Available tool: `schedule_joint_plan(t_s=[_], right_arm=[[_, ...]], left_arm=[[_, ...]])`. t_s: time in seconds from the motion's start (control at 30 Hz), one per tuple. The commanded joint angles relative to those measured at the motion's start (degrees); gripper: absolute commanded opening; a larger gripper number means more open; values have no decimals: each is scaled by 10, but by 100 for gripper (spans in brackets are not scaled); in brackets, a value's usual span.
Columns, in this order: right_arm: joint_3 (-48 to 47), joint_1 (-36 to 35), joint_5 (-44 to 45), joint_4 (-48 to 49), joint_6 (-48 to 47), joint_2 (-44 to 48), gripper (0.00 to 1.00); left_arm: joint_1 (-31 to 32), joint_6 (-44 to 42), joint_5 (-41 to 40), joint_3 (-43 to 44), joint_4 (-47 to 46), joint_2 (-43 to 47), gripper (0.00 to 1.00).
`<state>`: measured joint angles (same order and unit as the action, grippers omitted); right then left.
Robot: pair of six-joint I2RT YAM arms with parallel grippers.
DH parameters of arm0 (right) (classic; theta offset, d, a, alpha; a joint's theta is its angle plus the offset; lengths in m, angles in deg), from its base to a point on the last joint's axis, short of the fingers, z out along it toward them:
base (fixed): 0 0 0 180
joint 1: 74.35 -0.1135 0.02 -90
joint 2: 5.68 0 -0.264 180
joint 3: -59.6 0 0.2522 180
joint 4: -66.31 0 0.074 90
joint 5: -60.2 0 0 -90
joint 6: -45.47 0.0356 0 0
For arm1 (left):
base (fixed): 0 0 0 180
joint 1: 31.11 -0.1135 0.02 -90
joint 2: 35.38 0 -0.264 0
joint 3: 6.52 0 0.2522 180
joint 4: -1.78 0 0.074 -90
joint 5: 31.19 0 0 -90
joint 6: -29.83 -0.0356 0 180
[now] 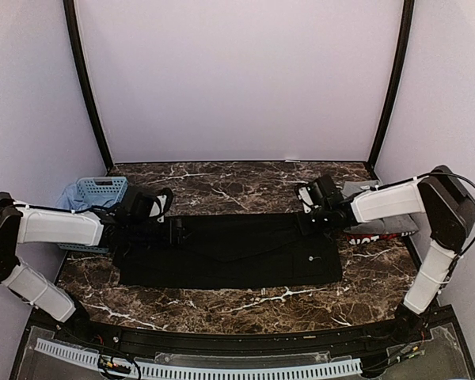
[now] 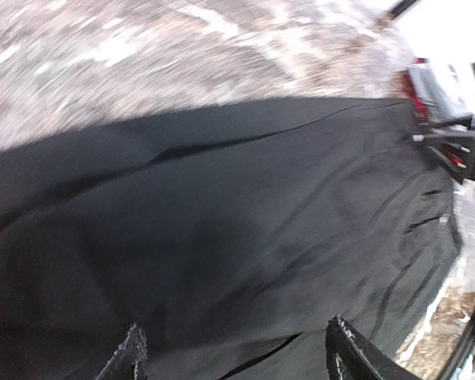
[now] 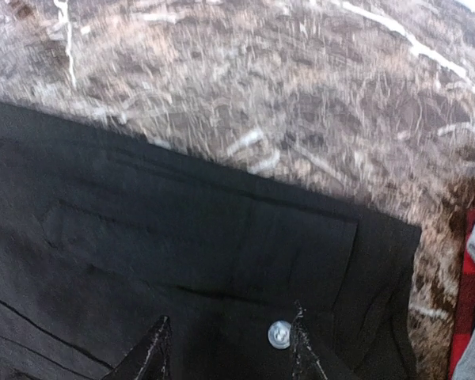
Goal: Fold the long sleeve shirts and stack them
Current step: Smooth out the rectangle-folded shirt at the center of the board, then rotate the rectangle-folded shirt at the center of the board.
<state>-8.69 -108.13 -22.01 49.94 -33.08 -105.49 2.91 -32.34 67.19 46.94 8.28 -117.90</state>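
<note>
Two wrist views crop their own fingers, so only the tips show at the bottom edge. Mid-table, the black shirt (image 1: 229, 252) lies as a long flat folded band. The left gripper (image 1: 171, 229) sits over its left end, jaws wide, nothing between them. The right gripper (image 1: 309, 219) sits over the right end, jaws parted, released. A pale button (image 3: 279, 334) lies between the right fingertips (image 3: 154, 352); overhead it is a mere speck. The red-edged shirt (image 1: 370, 236) and the grey shirt (image 1: 361, 188) are mostly hidden under the right arm (image 1: 384, 204). Far left stands the basket (image 1: 103, 184), contents unclear.
</note>
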Motion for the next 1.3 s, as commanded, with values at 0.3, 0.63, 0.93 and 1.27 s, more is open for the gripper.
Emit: schedule_joint_plan(t_s=[0.3, 0.63, 0.93, 1.27], right_arm=[[83, 1, -40, -26, 30, 25, 46], [130, -41, -56, -64, 92, 47, 45], [203, -94, -55, -62, 163, 111, 44], [222, -276, -66, -18, 217, 140, 43]], left_arm=[[0, 78, -69, -50, 130, 5, 76], [-23, 30, -54, 23, 114, -124, 76], [-39, -49, -31, 218, 120, -287, 76], [-47, -139, -10, 451, 116, -412, 77]])
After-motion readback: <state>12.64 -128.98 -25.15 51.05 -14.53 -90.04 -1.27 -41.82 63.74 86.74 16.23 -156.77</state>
